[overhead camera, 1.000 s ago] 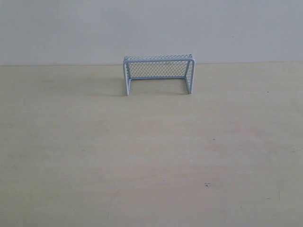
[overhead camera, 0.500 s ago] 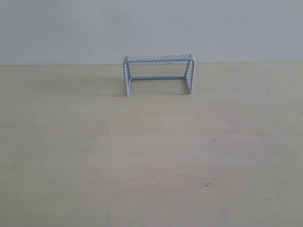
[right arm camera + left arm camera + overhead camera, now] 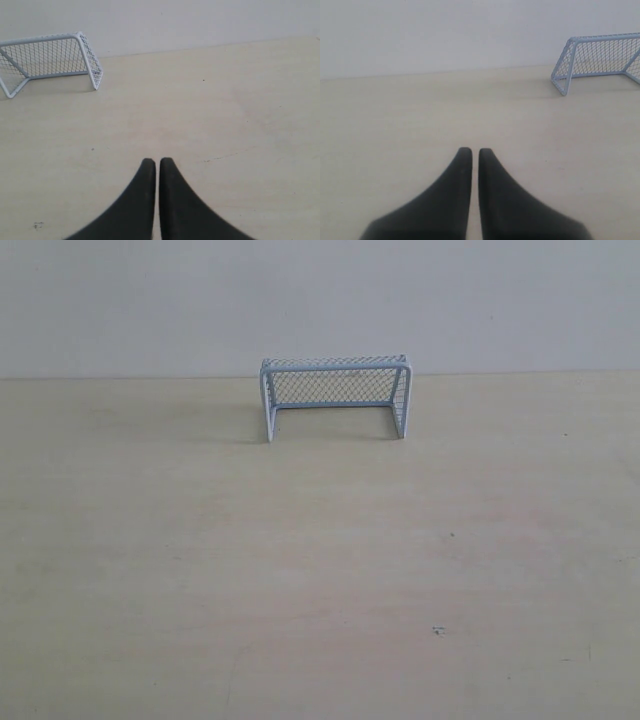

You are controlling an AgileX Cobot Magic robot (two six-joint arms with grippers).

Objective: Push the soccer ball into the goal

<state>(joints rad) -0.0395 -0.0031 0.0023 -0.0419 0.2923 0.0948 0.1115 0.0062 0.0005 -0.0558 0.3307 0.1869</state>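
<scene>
The light blue-grey goal point(image 3: 335, 396) stands upright at the back of the table, its mouth facing the front; it also shows as the goal point(image 3: 600, 60) in the left wrist view and the goal point(image 3: 50, 59) in the right wrist view. The soccer ball is out of view in every frame. My left gripper point(image 3: 471, 150) is shut with nothing between its dark fingers, well short of the goal. My right gripper point(image 3: 154, 161) is likewise shut and empty. Neither gripper appears in the exterior view.
The pale wooden table point(image 3: 320, 570) runs back to a plain white wall point(image 3: 320, 300) just behind the goal. A few small dark specks point(image 3: 438, 630) mark the tabletop.
</scene>
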